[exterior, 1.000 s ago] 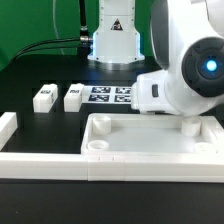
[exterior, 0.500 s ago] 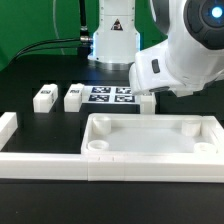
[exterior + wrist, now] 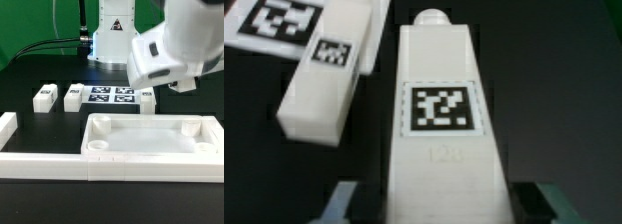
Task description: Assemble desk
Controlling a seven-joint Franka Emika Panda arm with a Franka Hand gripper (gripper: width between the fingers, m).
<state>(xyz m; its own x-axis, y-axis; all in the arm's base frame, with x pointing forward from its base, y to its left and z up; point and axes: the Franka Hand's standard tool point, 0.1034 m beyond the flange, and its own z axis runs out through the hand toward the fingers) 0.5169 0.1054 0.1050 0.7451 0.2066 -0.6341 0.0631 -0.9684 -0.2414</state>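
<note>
The pincer [image 3: 446,205] is narrowed onto a leg [image 3: 441,110]. Its dark fingers [image 3: 342,203] press the two long sides near the end closest to the wrist, so the tagged face looks up at the wrist camera and the rounded peg points away. In the exterior view the arm [image 3: 165,50] hangs high at that view's right, above the far rim of the top [image 3: 150,143]. Its bulk hides most of the held leg, but the leg is well clear of the desk [image 3: 40,130]. The top lies open side up, close behind the border wall [image 3: 60,165], and the round corner sockets that show are all empty. A second leg [image 3: 148,97] lies on the desk at the end of the marker board [image 3: 112,95] toward the exterior view's right; the wrist view shows it just beside the held one. A third leg [image 3: 73,96] and a fourth leg [image 3: 43,97] lie side by side off the board's other end. With no leg seated and one in the grip, the step in hand looks like fitting the first leg. The next move calls for carrying it over a socket, probably a far one on the exterior view's right, and turning it upright with the peg down. It then needs centring before it is lowered, since a peg off centre would catch the socket's lip. Gripped near one end, the leg may also swing as it turns.
</note>
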